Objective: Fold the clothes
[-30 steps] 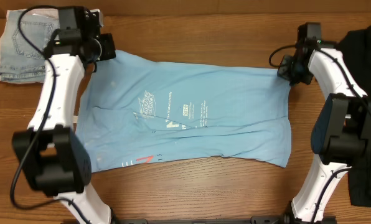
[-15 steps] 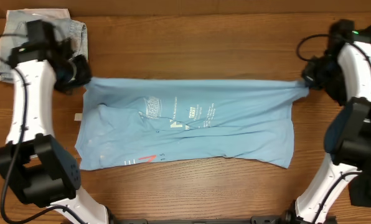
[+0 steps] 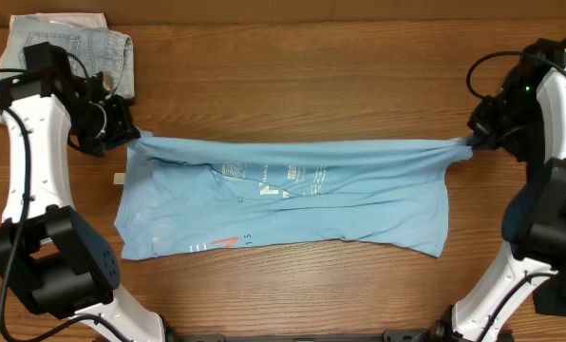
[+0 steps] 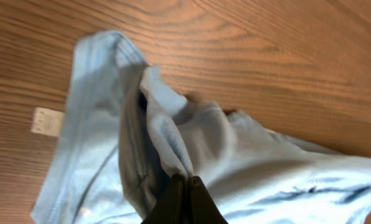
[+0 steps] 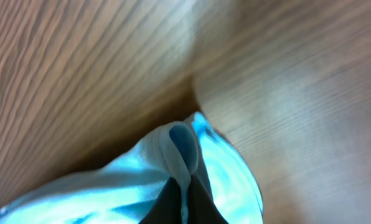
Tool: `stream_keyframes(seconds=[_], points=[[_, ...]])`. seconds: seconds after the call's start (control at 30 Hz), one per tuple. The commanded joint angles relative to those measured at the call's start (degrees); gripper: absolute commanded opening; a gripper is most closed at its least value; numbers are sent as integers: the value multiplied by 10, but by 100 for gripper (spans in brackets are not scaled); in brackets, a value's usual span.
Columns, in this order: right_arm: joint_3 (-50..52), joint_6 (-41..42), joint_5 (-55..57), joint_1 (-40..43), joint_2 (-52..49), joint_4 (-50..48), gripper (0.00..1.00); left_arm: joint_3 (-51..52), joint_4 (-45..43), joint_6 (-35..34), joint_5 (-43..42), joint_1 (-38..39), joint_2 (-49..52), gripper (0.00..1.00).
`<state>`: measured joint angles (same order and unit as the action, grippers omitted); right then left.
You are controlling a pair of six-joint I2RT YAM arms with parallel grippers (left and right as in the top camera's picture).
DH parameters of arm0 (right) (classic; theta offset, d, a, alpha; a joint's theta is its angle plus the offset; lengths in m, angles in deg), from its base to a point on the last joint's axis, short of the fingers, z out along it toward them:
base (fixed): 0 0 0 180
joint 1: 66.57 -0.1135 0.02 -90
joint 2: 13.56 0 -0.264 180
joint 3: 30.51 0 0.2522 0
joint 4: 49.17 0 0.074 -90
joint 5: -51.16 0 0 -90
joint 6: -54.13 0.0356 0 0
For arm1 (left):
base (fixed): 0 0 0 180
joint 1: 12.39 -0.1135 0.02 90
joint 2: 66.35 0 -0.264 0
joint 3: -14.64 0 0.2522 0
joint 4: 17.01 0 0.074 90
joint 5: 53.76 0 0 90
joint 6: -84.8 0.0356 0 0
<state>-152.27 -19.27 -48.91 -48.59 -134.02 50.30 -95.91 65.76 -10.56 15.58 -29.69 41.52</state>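
The blue T-shirt [image 3: 283,204] lies spread on the surface [image 3: 292,85]. Its far edge is stretched taut between the left pincer [image 3: 129,138] and right pincer [image 3: 470,142], each clamped on a corner. Another fold looks under way.

Left tool [image 4: 184,186] has its fingers clamped on a bunched ridge of the sky-blue T-shirt [image 4: 248,155]. A small white tag [image 4: 46,120] sits at the shirt's edge, with wood-grain tabletop [image 4: 266,50] beyond.

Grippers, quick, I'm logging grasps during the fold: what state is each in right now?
Left gripper: shut on the sky-blue T-shirt, at its far left corner.
Right gripper: shut on the same T-shirt, at its far right corner.
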Motion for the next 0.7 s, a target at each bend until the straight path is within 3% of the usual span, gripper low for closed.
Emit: stream_keyframes(seconds=[0.0, 0.13, 0.3, 0.5, 0.67], points=[[-15, -9, 10, -4, 65, 22, 4, 0, 19, 25, -6, 13, -35, 4], [-9, -16, 15, -24, 104, 34, 4, 0, 38, 41, 6, 32, -72, 4], [5, 23, 104, -45, 138, 50, 4, 0, 66, 52, 9, 34, -109, 4], [23, 23, 104, -41, 151, 56, 4, 5, 108, 64, 13, 17, -117, 4], [24, 40, 129, -29, 151, 73, 4, 30, 106, 53, 72, -12, -117, 4]])
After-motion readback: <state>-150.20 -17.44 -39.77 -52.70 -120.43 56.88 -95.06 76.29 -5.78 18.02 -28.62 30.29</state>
